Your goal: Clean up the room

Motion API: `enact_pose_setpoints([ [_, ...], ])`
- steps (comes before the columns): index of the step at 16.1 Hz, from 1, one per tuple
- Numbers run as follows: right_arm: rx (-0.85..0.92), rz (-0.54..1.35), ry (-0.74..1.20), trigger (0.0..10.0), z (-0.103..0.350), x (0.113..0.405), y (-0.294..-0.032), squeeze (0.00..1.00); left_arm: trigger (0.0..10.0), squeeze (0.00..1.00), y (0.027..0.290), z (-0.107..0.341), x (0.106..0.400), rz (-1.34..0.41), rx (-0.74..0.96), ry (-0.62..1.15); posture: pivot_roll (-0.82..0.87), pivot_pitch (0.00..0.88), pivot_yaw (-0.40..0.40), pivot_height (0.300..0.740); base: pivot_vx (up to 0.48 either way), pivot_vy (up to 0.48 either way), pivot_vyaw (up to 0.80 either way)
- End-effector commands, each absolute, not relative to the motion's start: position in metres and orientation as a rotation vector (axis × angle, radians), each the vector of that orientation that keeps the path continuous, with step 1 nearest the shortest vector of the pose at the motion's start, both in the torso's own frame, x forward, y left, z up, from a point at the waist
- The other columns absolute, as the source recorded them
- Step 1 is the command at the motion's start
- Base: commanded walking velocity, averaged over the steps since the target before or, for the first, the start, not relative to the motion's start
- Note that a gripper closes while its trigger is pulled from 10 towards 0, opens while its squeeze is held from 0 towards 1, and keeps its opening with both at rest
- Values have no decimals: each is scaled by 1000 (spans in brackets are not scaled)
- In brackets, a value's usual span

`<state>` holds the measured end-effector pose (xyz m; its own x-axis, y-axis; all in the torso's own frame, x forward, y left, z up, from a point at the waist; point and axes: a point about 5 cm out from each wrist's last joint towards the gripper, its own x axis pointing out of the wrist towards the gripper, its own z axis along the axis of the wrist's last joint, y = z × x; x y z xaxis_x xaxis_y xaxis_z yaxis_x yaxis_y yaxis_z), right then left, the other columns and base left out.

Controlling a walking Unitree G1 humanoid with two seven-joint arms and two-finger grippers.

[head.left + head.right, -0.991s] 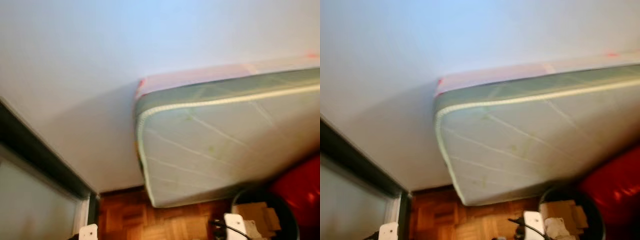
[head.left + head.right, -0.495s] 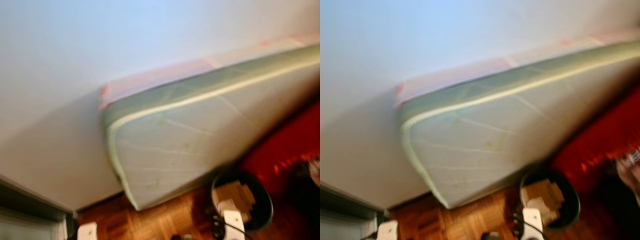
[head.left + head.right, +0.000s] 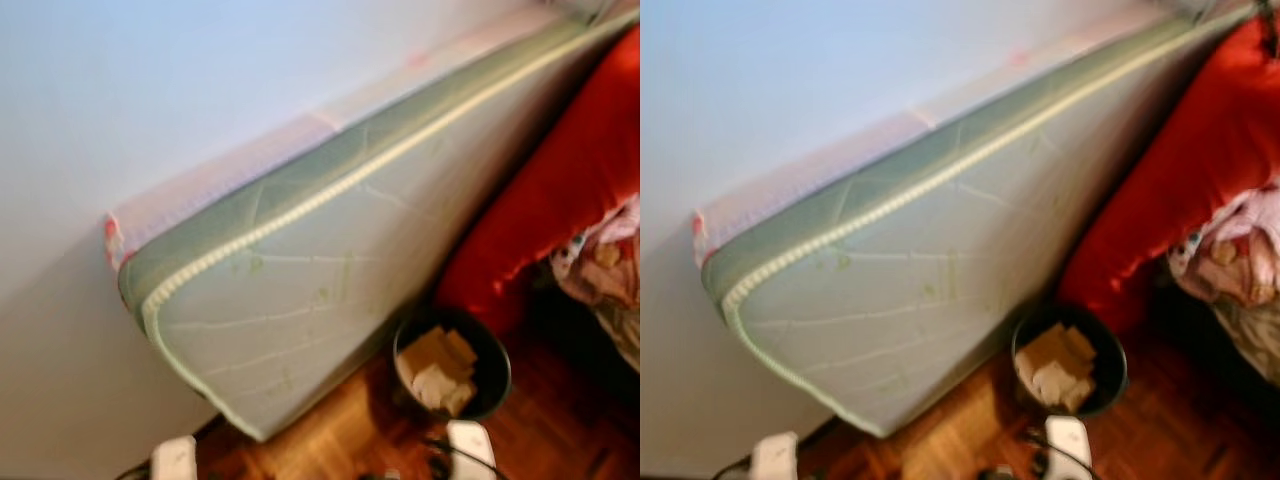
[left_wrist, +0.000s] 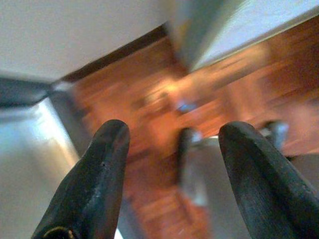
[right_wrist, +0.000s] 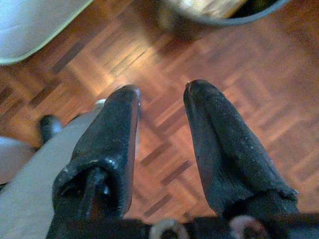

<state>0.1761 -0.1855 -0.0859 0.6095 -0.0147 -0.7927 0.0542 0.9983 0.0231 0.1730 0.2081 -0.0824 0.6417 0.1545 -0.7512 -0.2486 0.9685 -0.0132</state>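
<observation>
A black round bin [image 3: 452,363] holding cardboard and paper scraps [image 3: 438,368] stands on the parquet floor [image 3: 1160,430], at the foot of a red cushion [image 3: 560,190]. A heap of pink and patterned clothes [image 3: 1235,255] lies at the right edge. My left gripper [image 4: 174,144] hangs open over the floor with nothing between its fingers. My right gripper [image 5: 162,99] is open too, high above the parquet, with the bin's rim [image 5: 219,17] just ahead of its fingertips.
A large pale green mattress [image 3: 300,290] leans on its side against the white wall [image 3: 150,90], its lower corner resting on the floor. The red cushion leans against it on the right. A grey frame [image 4: 30,144] stands near the left gripper.
The whole picture has shifted left as the camera turned right. The dark door frame has left the picture; the red cushion, the clothes heap and the whole bin have come in.
</observation>
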Motion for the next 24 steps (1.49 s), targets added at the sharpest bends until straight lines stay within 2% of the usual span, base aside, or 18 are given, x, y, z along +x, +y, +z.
enact_pose_setpoints([
  [1, 93, -134, 872, 10000, -66, 216, -192, 0, 10000, 0, 196, -69, 208, 127, -115, 851, -58, 0, -45, 740, 0, 0, 0],
  [3, 159, -182, 851, 10000, -67, 216, -192, 0, 10000, 0, 197, -69, 208, 152, -119, 841, -56, 0, -42, 740, 0, 0, 0],
  [9, 159, -190, 850, 10000, -66, 215, -193, 0, 10000, 0, 196, -69, 208, 161, -119, 846, -62, 0, -48, 740, 0, -80, 0],
  [11, 154, -180, 863, 10000, -67, 215, -193, 0, 10000, 0, 196, -70, 208, 166, -123, 847, -63, 0, -51, 740, 0, -409, -737],
  [14, 131, -171, 865, 10000, -67, 215, -194, 0, 10000, 0, 196, -70, 208, 170, -125, 845, -63, 0, -51, 740, 0, 0, -625],
  [24, 122, -156, 853, 10000, -66, 217, -193, 0, 10000, 0, 196, -69, 208, 163, -121, 845, -65, 0, -50, 740, 0, -425, 0],
])
